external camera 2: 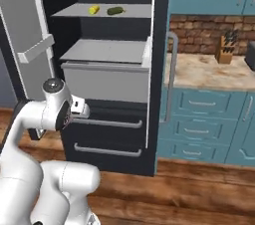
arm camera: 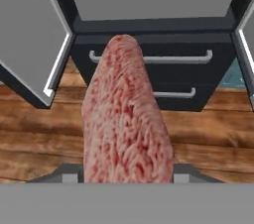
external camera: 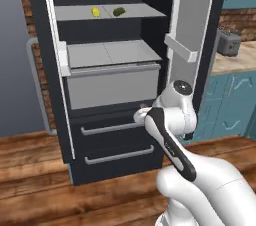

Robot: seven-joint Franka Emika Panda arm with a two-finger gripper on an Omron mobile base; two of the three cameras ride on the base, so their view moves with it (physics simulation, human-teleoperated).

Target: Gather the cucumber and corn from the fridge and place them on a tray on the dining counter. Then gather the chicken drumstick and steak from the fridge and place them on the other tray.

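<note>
The claw [arm camera: 127, 178] pinches the steak [arm camera: 126, 119], its long axis pointing toward the fridge [arm camera: 149, 25].

The tall dark two-door fridge [external camera: 107, 85] stands open at twelve o'clock from the base. On its upper shelf the short yellow corn cob [external camera: 95, 12] lies at nine o'clock of the dark green oblong cucumber [external camera: 118, 11], near it. Two drawers with horizontal bar handles [external camera: 117, 142] sit below. In the hand view the flat pinkish-red streaked steak [arm camera: 126, 119] reaches from six o'clock towards twelve, before those drawers.
</note>
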